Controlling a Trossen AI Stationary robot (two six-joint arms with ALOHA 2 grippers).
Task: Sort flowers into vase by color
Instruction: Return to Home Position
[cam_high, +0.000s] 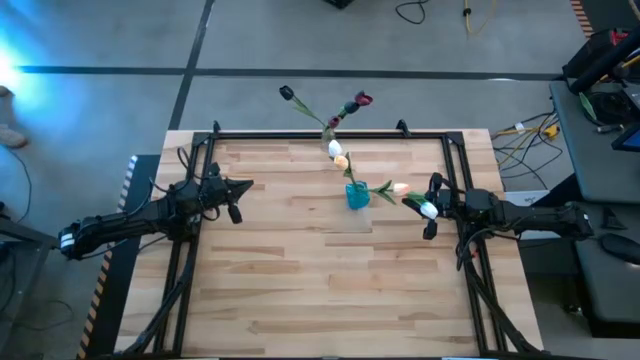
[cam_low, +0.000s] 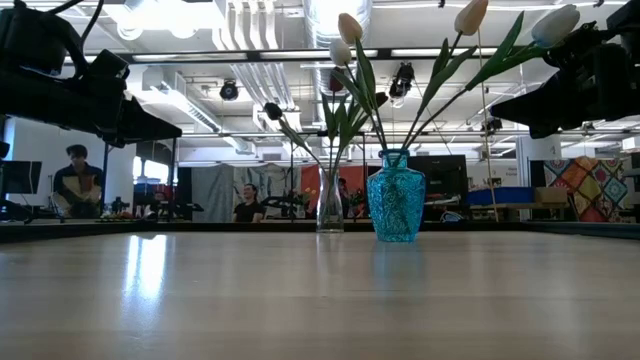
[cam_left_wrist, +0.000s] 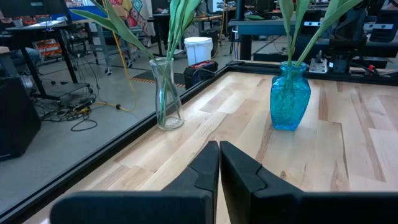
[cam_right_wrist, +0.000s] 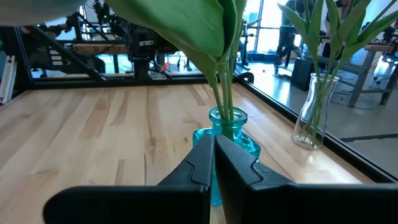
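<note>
High view gives me the plank table (cam_high: 300, 280) in its black frame. The blue vase (cam_high: 357, 195) stands slightly toward 1 o'clock from centre and the clear vase (cam_high: 329, 134) at the 12 o'clock edge. Pale tulips (cam_high: 341, 160), white and peach, stand in the blue vase. Dark tulips (cam_high: 362, 100) lean out of the clear one, beyond the table.

My left hand (cam_high: 246, 186) hangs at 9 o'clock with its fingers pressed together. The right hand (cam_right_wrist: 211, 149) sits at 3 o'clock, also pressed together and gripping nothing. One white head (cam_high: 428, 209) overlaps the right hand from above, and I cannot tell whether they touch.

A big leaf (cam_right_wrist: 180, 25) covers part of the right wrist view, and my own fingers hide most of the blue vase there. The left wrist view cuts off every flower head. Low view shows the dark heads against ceiling clutter. Two people (cam_low: 76, 180) sit far behind, and cables (cam_high: 520, 130) trail over the grey floor at 2 o'clock.
</note>
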